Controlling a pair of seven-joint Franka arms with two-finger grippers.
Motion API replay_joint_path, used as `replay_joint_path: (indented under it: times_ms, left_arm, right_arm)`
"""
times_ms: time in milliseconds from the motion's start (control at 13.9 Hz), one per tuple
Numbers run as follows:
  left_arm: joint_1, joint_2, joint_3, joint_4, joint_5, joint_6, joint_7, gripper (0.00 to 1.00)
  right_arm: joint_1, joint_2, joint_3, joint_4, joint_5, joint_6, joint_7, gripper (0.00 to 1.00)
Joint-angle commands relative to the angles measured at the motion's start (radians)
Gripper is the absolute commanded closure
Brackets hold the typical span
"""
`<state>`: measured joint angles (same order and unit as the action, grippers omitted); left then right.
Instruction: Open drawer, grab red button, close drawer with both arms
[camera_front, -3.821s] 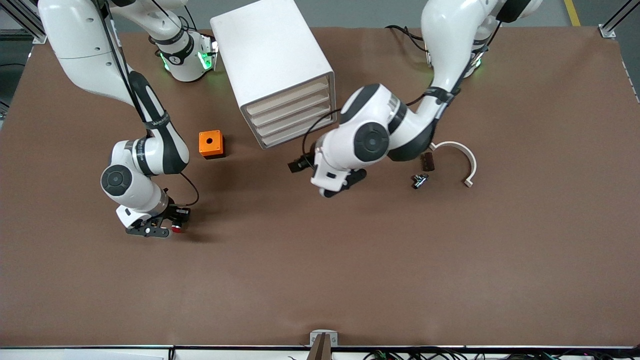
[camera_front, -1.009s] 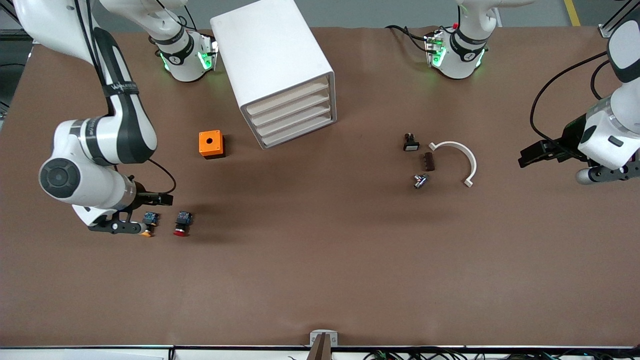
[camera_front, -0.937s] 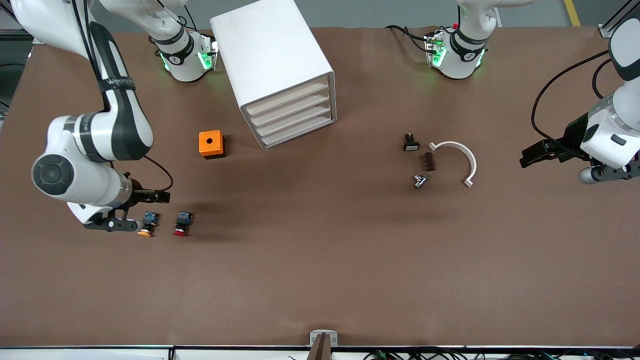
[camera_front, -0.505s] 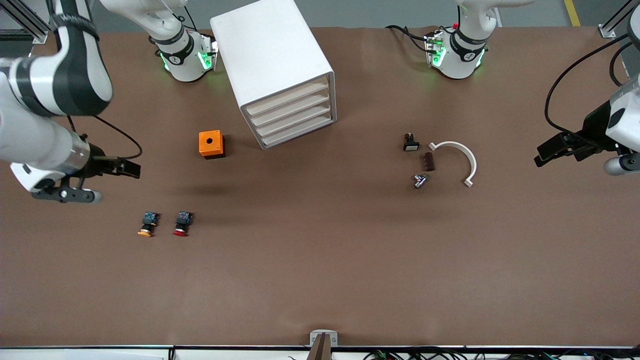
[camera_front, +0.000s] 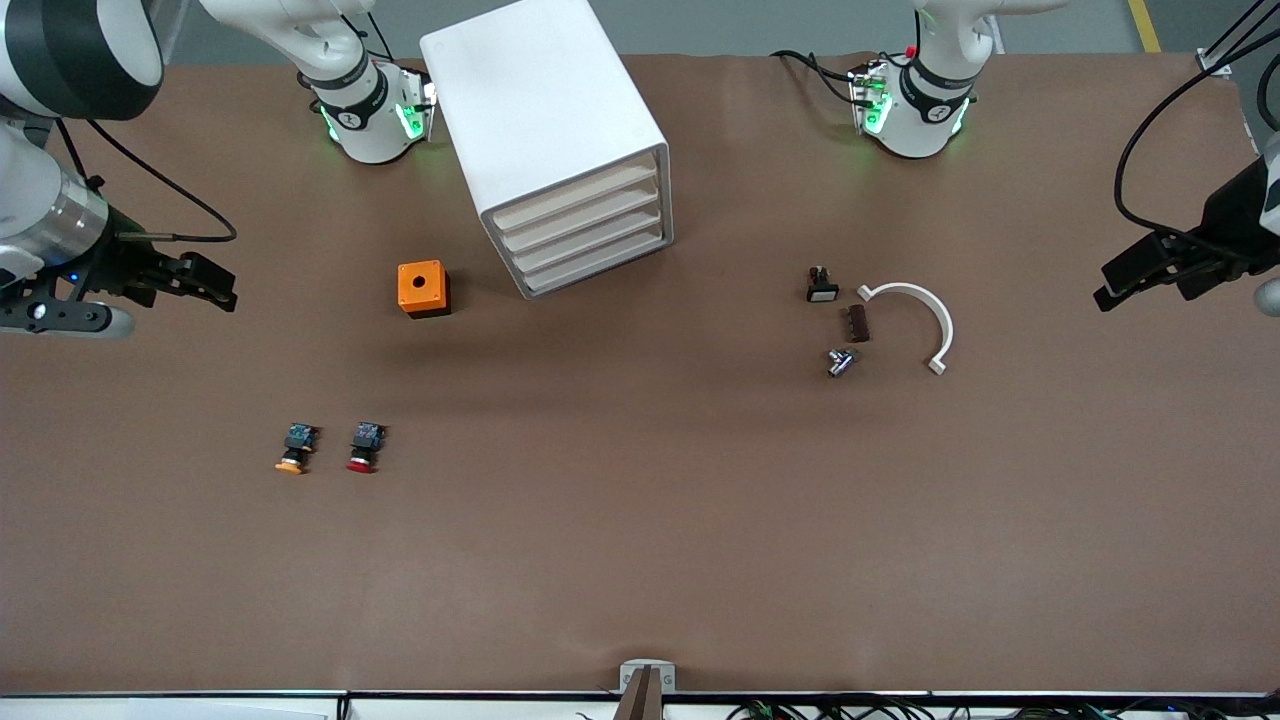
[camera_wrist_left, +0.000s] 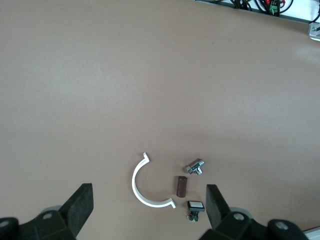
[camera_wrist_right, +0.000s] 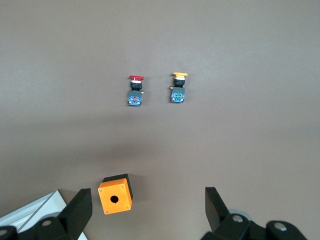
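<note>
Both grippers empty, fingers wide apart: left gripper (camera_wrist_left: 145, 212), right gripper (camera_wrist_right: 145, 210); button (camera_front: 364, 446) on table.

Open surface lies all around the button (camera_front: 363, 447), save its twin (camera_front: 294, 448) just beside it toward the right arm's end. Both end effectors, right (camera_front: 60, 315) and left (camera_front: 1270, 297), hang over the surface's ends, fingers apart. Nothing stands before the shut drawer (camera_front: 574, 195); cube (camera_front: 422, 288) sits beside the cabinet (camera_front: 540, 110)
</note>
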<state>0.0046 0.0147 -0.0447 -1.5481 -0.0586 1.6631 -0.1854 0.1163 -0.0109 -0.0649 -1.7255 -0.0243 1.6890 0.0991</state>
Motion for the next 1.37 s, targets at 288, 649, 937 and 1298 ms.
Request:
replay_joint_path:
  times_ms: [288, 649, 937, 1298]
  left_arm:
    - [-0.005, -0.002, -0.004, 0.046, 0.029, -0.034, 0.007, 0.01]
    - [-0.005, -0.002, -0.004, 0.045, 0.029, -0.036, 0.006, 0.01]
    - [-0.005, -0.002, -0.006, 0.046, 0.029, -0.043, 0.003, 0.01]
    - [-0.005, -0.002, -0.006, 0.046, 0.029, -0.043, 0.001, 0.01]
  right_arm:
    - [-0.053, 0.066, 0.008, 0.168, -0.011, -0.116, -0.056, 0.0]
    - [-0.053, 0.121, 0.01, 0.276, -0.016, -0.212, -0.085, 0.0]
    - [-0.067, 0.121, 0.007, 0.276, -0.006, -0.21, -0.082, 0.0]
    - [-0.073, 0.115, 0.008, 0.339, -0.013, -0.213, -0.081, 0.0]
